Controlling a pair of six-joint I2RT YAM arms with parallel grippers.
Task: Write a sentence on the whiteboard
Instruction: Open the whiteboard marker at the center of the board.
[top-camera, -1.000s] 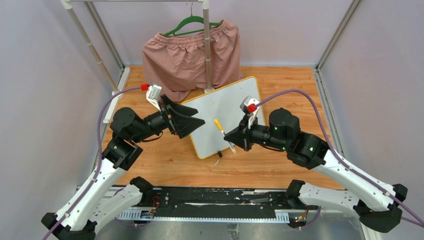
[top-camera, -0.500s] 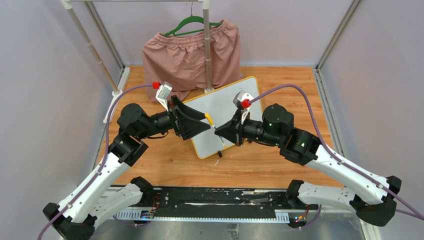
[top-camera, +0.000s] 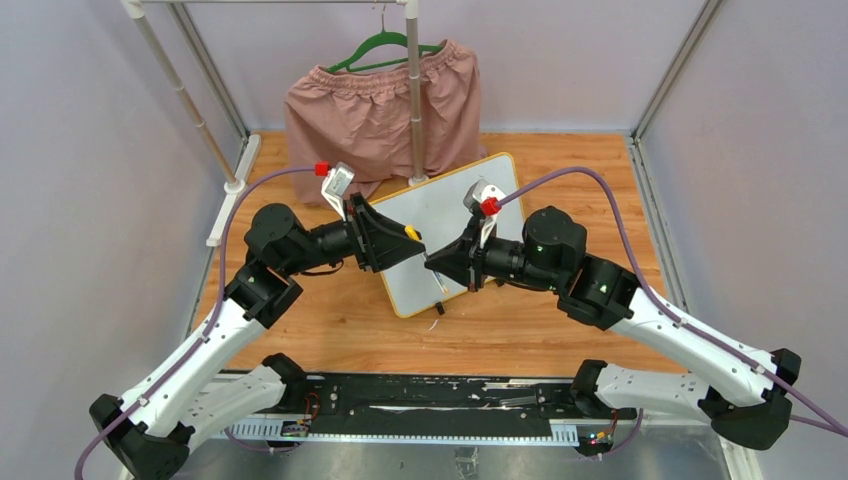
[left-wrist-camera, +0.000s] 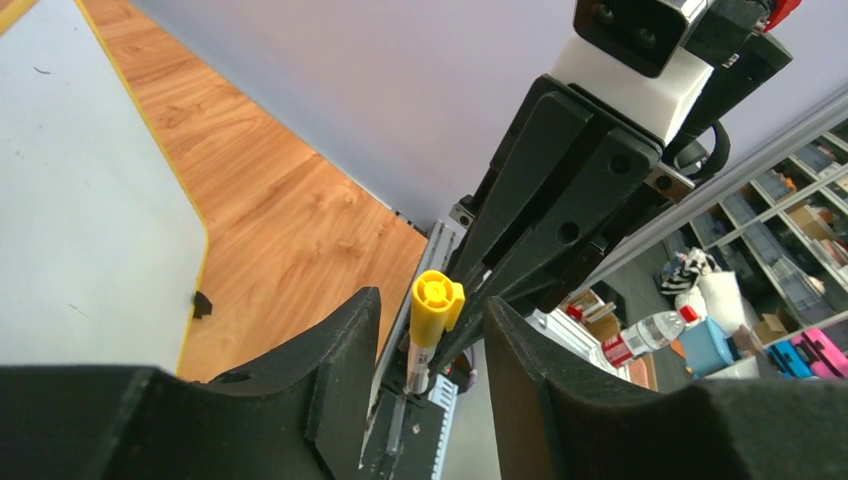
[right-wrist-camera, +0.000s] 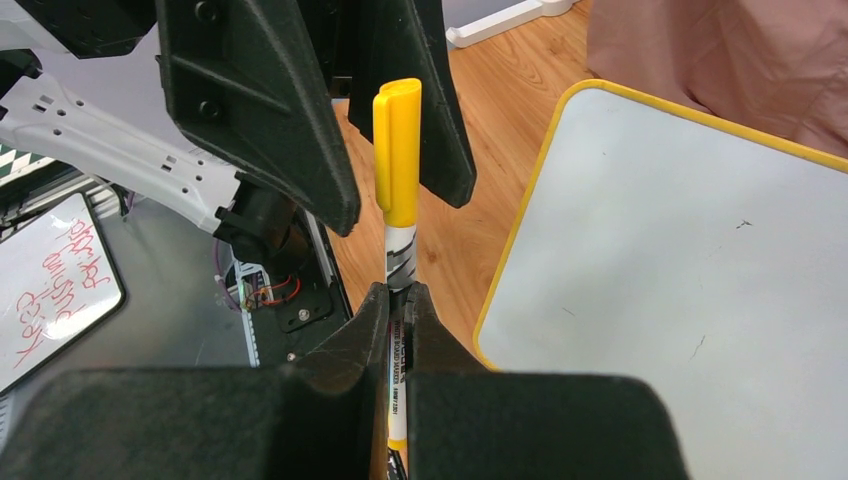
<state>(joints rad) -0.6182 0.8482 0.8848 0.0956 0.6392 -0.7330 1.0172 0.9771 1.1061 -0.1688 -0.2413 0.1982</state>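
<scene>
Yellow-capped marker (right-wrist-camera: 397, 190), barrel print roughly "WHITE BOARD MARKER", in right end effector (right-wrist-camera: 398, 293)

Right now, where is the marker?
Top view, centre, over the whiteboard's left edge: the right gripper holds the marker, cap between the left gripper's fingers.

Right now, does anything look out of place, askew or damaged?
The whiteboard sits rotated, a corner nearest the robot, bare but for stray specks. The marker is capped. Nothing looks spilled or broken.
</scene>
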